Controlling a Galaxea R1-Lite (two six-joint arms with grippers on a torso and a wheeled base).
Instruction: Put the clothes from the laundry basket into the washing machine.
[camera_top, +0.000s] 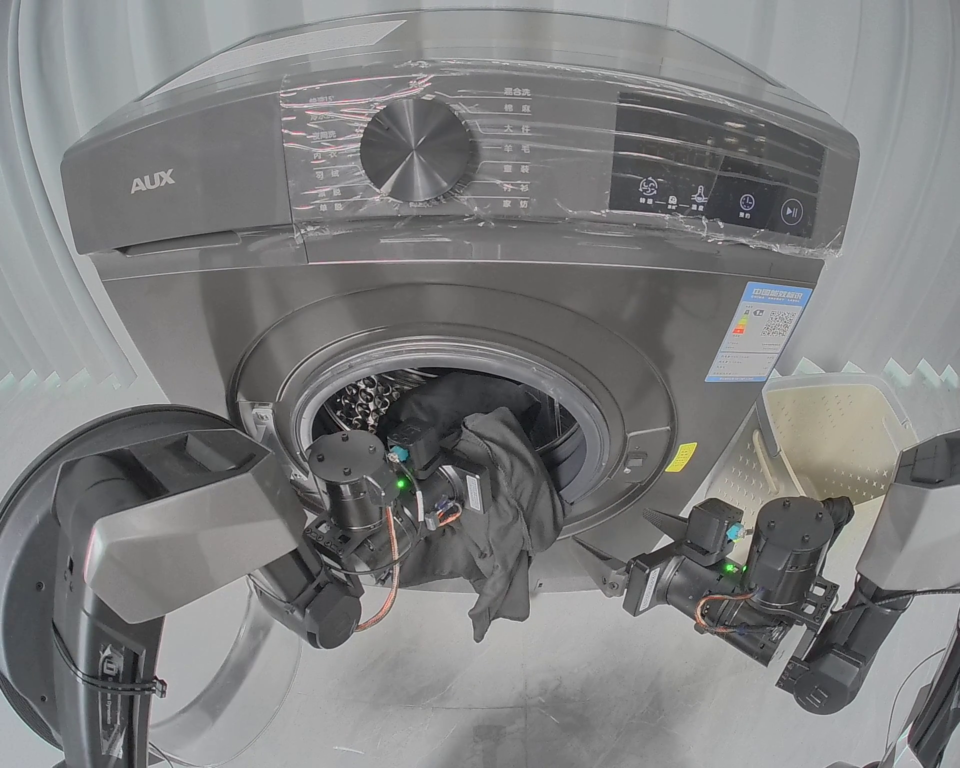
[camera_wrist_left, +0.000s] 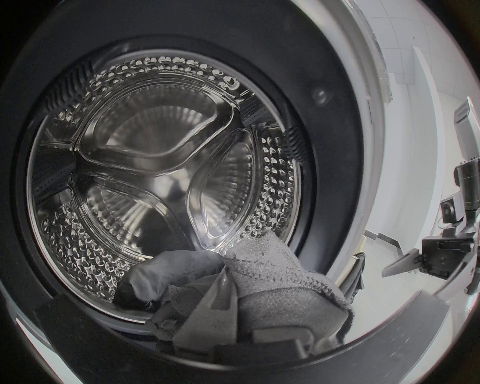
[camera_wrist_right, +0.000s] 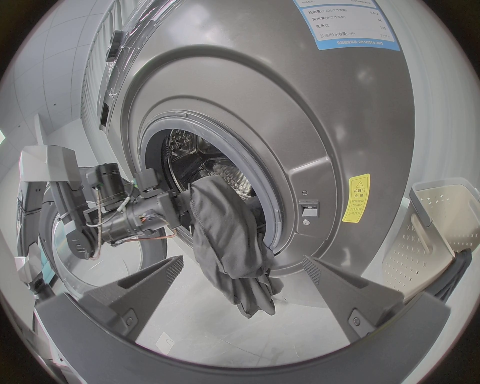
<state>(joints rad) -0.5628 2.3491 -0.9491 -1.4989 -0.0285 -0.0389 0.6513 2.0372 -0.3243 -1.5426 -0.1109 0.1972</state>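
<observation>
Pale curtains and a grey floor surround one washing machine (camera_top: 200, 300), its single door (camera_top: 215, 690) swung open toward 8 o'clock. At the mouth of the drum (camera_wrist_left: 150, 150) the left gripper (camera_top: 478, 482) appears clamped on one dark garment (camera_top: 505, 520), the cloth bunched over its fingers. Only part of that garment lies inside; the rest drapes over the lip at 6 o'clock and hangs toward the floor. The right gripper (camera_top: 630, 548) sits low at 4 o'clock of the opening, jaws apart and holding nothing, near the one laundry basket (camera_top: 830, 430) at 3 o'clock. My worry is a release this shallow: the hanging weight would likely drag the garment back out, or leave it across the seal to be pinched by the door. Count: one machine, one basket, at least two garments, two grippers
</observation>
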